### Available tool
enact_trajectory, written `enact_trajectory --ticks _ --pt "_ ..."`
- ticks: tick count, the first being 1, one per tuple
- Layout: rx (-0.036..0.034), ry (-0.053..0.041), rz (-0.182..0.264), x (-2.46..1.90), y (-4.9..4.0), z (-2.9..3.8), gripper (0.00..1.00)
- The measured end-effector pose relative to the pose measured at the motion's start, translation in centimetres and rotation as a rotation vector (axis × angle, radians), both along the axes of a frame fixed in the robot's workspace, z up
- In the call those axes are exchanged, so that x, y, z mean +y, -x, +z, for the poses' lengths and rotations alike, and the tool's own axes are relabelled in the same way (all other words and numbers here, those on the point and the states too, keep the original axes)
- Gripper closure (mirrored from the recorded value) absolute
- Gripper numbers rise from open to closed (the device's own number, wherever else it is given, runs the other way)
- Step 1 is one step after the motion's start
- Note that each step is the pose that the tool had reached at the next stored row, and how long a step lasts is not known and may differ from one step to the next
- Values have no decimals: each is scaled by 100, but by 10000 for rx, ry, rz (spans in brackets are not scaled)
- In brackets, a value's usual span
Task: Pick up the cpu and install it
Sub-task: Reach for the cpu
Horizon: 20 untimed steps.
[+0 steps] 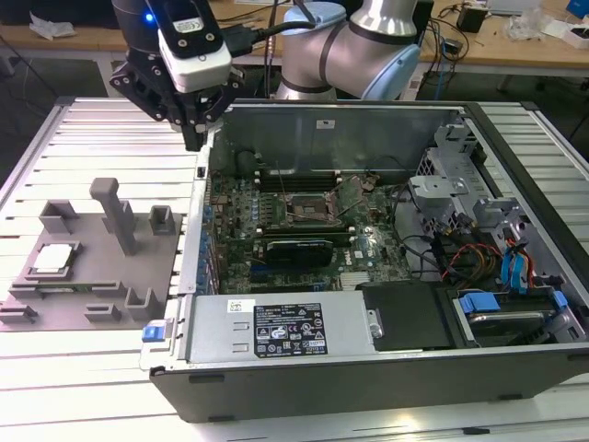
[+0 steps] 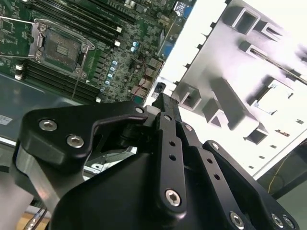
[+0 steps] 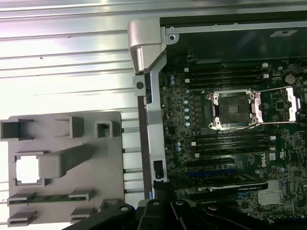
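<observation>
Fingers [image 1: 191,132] closed, empty.
Exterior view: gripper [image 1: 191,145] near case wall [image 1: 191,267]; cpu [image 1: 53,259] in tray [image 1: 97,276], eight o'clock from gripper.
Second wrist view: socket [image 2: 60,48] open.
First wrist view: cpu [image 3: 27,169] seated in its pocket.
Risk: a skewed grasp would likely bend socket pins.

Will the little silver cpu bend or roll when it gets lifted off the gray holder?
Probably neither. The cpu looks flat, square and metal-topped, so likely stiff with nothing to roll on. It looks thin, so probably light. It sits in a recess of the gray holder, so pushing probably won't slide it.
</observation>
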<state>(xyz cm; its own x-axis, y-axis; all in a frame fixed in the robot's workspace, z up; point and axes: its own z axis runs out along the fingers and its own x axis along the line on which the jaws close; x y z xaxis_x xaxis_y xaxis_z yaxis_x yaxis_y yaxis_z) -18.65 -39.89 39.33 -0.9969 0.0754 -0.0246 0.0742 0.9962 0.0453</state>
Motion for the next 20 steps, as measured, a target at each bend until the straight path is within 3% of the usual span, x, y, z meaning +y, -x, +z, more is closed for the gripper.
enact_trajectory --ticks 11,20 --pt "-9 -93 0 0 180 0 89" --pt "-14 -181 0 0 278 0 89"
